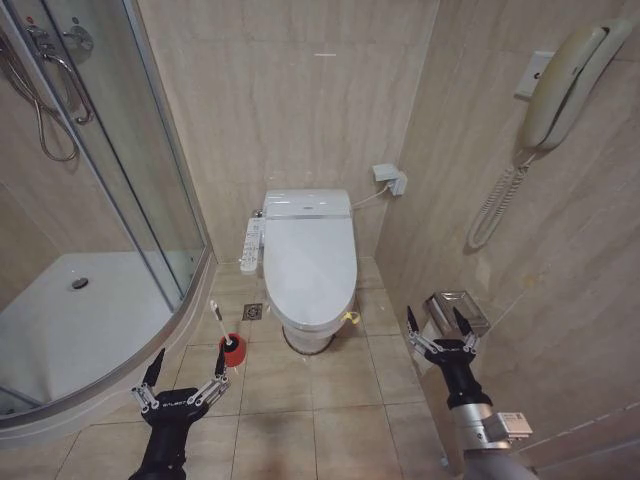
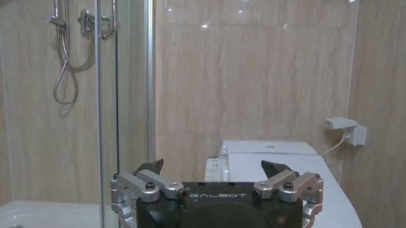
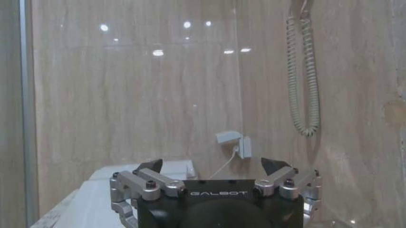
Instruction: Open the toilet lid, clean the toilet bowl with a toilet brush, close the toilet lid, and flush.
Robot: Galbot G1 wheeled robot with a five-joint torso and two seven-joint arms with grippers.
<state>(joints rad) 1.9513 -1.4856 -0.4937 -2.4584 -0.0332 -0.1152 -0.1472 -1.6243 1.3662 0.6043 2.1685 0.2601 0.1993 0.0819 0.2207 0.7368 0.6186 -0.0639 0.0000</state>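
A: Start at the fingers. How do they stand?

B: Both pairs are spread wide and hold nothing. The left gripper (image 1: 186, 365) is held level, well above the floor tiles, with the toilet brush (image 1: 222, 331) just ahead of it. The right gripper (image 1: 437, 327) is held on the other side, near the wall and a small metal holder (image 1: 455, 307).

A: And the toilet?

B: The toilet lid (image 1: 309, 257) is down, flat over the toilet bowl (image 1: 306, 334), well ahead of both grippers and between them. From the left wrist the lid (image 2: 279, 164) lies beyond the fingers (image 2: 149, 166); from the right wrist the fingers (image 3: 273, 166) point toward the back wall.

A: So what could go wrong?

B: I'd judge nothing has been started: lid shut, brush in its red holder cup (image 1: 232, 351). The lid is glossy and smooth, so fingers meeting it from above may slide off. There is a small yellow tag (image 1: 349, 318) near its front rim, but that is a thin target and easily missed.

A: The brush?

B: Its handle is slender and leans. A pinch off-centre could tip the cup over or drag it along. The shower enclosure's curved base (image 1: 150, 345) is close on that side, so a wide swing of the left arm could strike it.

A: The right side?

B: It is tight against the wall. The phone cord (image 1: 497, 205) hangs above, well clear for now, but a high lift could reach it.
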